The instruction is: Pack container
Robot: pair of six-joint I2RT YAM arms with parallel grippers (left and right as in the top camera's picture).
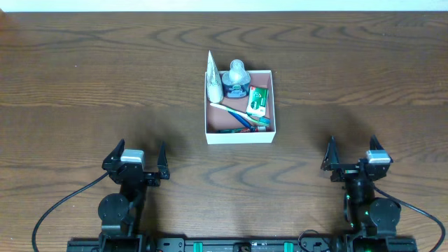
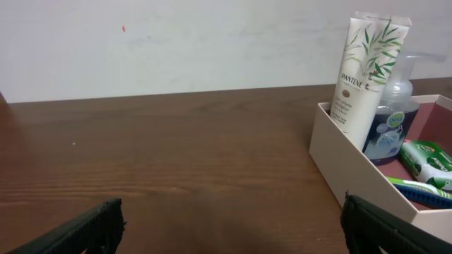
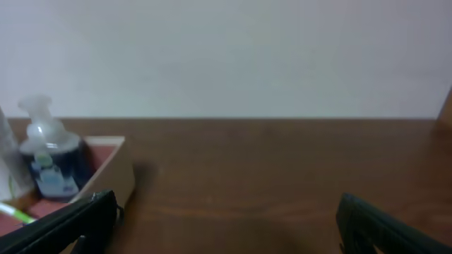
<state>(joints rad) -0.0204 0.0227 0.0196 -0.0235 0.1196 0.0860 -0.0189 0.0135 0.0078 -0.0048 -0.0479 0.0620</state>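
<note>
While the left gripper (image 1: 140, 148) sits wide open & empty nr the front edge, leave the box (image 1: 240, 134) at centre of the table (image 1: 84, 84) alone; it looks packed: tube (image 1: 213, 84), bottle (image 1: 236, 78), toothbrush (image 1: 234, 112), green pack (image 1: 257, 100) inside. Right gripper (image 1: 352, 143): wide open, empty, well apart.

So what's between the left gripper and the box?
Only bare table lies between the left gripper and the white box, as the overhead view shows.

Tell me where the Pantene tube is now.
In the overhead view, the Pantene tube stands in the far-left corner of the white box, beside the pump bottle.
</note>
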